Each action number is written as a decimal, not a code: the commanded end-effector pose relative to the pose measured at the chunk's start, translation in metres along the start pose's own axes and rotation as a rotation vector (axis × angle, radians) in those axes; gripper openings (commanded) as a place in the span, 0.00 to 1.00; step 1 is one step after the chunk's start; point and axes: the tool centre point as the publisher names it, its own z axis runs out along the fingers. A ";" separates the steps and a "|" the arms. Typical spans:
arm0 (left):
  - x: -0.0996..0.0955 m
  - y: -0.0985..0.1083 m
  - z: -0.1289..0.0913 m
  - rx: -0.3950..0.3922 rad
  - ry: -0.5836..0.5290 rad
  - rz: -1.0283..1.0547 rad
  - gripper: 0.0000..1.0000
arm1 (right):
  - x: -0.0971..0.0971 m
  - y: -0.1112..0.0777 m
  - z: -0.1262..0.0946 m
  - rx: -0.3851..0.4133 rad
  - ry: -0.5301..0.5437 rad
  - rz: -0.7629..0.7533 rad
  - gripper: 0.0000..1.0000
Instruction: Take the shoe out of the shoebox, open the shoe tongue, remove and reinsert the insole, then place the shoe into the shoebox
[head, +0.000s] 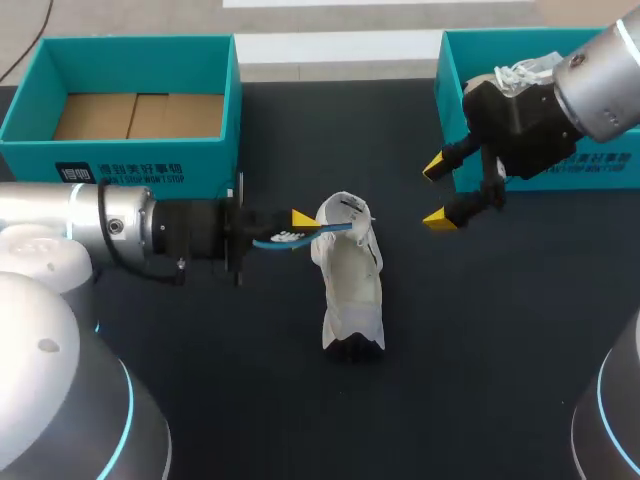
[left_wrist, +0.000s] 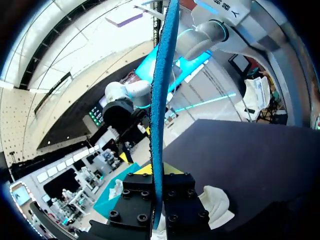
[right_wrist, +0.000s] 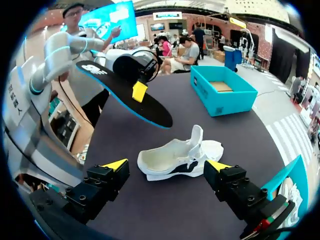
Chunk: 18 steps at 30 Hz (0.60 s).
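The left gripper (head: 298, 228) is clamped on the blue insole (head: 325, 230) at mid-frame, holding it edge-up beside the collar of the white shoe (head: 352, 290), probably to keep it clear of the opening. The right gripper (head: 441, 192) hangs spread and empty at upper right by the shoebox (head: 447, 80), likely waiting to steady the shoe.

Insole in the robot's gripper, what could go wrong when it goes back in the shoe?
1. The insole sticks out past the left gripper, so its free end might bend or miss the opening of the shoe.
2. Nothing holds the shoe: the right gripper is open and apart from it, so a push might slide or tip it.
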 end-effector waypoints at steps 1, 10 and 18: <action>-0.002 0.004 -0.002 0.049 0.027 -0.120 0.00 | 0.009 -0.001 0.000 0.011 -0.142 -0.203 1.00; -0.002 0.004 -0.002 0.049 0.027 -0.120 0.00 | 0.008 -0.002 0.003 0.032 -0.124 -0.206 1.00; 0.021 0.011 0.013 0.016 -0.005 -0.134 0.00 | 0.000 -0.021 0.029 0.127 -0.087 -0.255 1.00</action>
